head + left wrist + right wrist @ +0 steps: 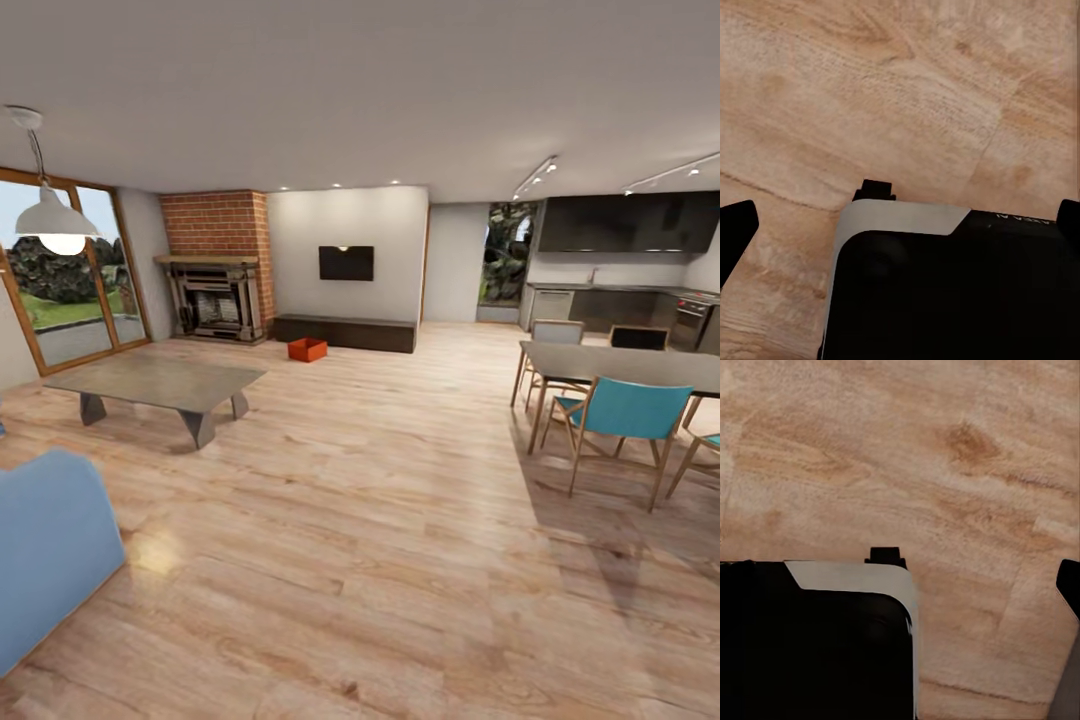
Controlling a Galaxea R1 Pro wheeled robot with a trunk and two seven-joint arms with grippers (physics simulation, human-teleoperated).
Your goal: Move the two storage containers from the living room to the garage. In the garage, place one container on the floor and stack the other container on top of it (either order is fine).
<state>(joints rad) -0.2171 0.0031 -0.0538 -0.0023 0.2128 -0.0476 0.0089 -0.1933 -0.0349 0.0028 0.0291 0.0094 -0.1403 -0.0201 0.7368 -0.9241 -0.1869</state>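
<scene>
- At the near left you have the rounded blue sofa corner [45, 555] poking in over the light wood-plank floor [380, 520].
- Above it at far left hangs the white pendant lamp [50, 215], in front of the wood-framed glass doors [70, 270] with greenery outside.
- To the right of that stands the low grey coffee table [160, 385] on angled legs, carrying nothing you can make out on its tabletop.
- Behind it, against the far wall, you see the red brick fireplace [218, 265].
- Right of the fireplace, one orange-red open box-shaped storage container [307, 349] sits on the planks, well apart from you and just in front of the long dark low cabinet [345, 333]; you can make out only one such bin.
- Over that cabinet the black wall screen [346, 263] hangs on the pale wall.
- On the right you have the grey dining table [620, 365] with a teal-backed wooden chair [622, 420] near it, and a dark kitchen unit [625, 300] far behind.
- In the left wrist view, your left claw [900, 217] points at bare planks; a dark tip shows at each edge, wide apart, so it is released and carries nothing.
- In the right wrist view, your right claw [900, 585] shows one dark tip at the edge over bare planks; you cannot tell its state.
</scene>
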